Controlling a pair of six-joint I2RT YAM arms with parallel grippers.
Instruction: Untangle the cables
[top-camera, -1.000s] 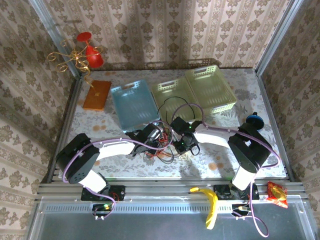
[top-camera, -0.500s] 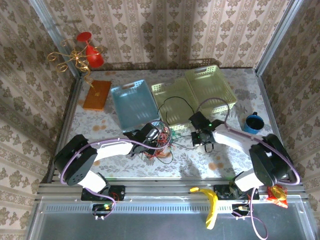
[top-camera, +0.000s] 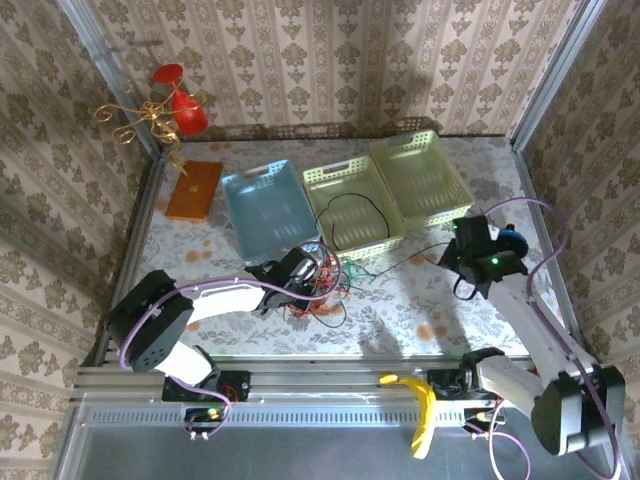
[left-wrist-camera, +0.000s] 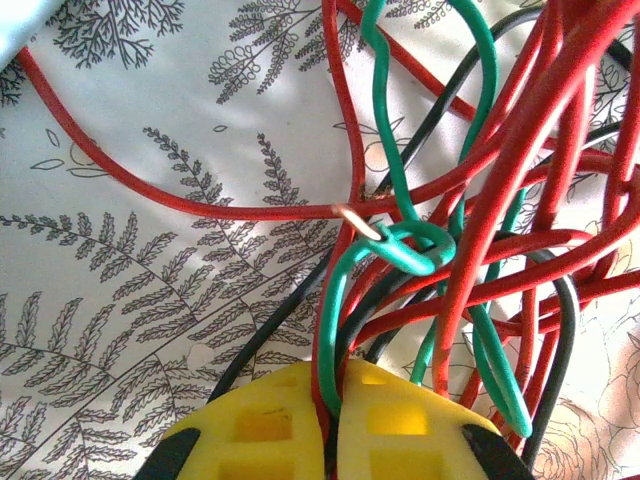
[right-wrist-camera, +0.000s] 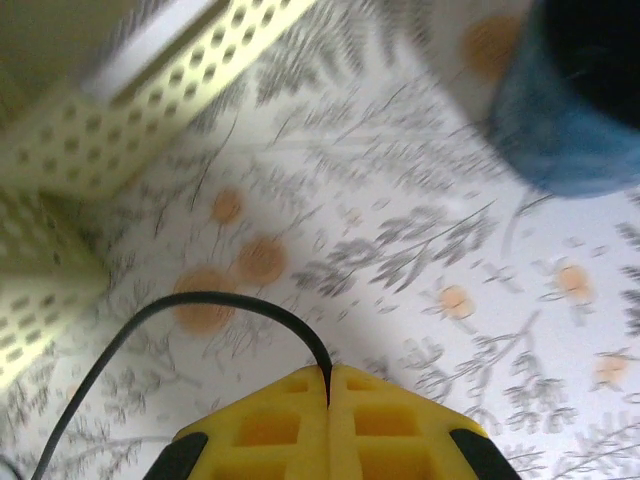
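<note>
Left pincer (left-wrist-camera: 330, 430) clamped shut on the cables (top-camera: 325, 285), tangled centre-near on the desk (top-camera: 400, 312). Right pincer (right-wrist-camera: 328, 392), shut on black cable (right-wrist-camera: 215, 296), has swung right, now beside blue cup (right-wrist-camera: 585, 115).

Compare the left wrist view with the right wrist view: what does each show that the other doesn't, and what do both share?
Left wrist, not right wrist: the red cable and green cable knotted together, both running into the shut left gripper.
Right wrist, not left wrist: a perforated yellow-green basket, a blue cup, and the right gripper shut on the black cable alone.
Both: black cable strands, yellow finger pads pressed together, and the fern-printed table cover.
</note>
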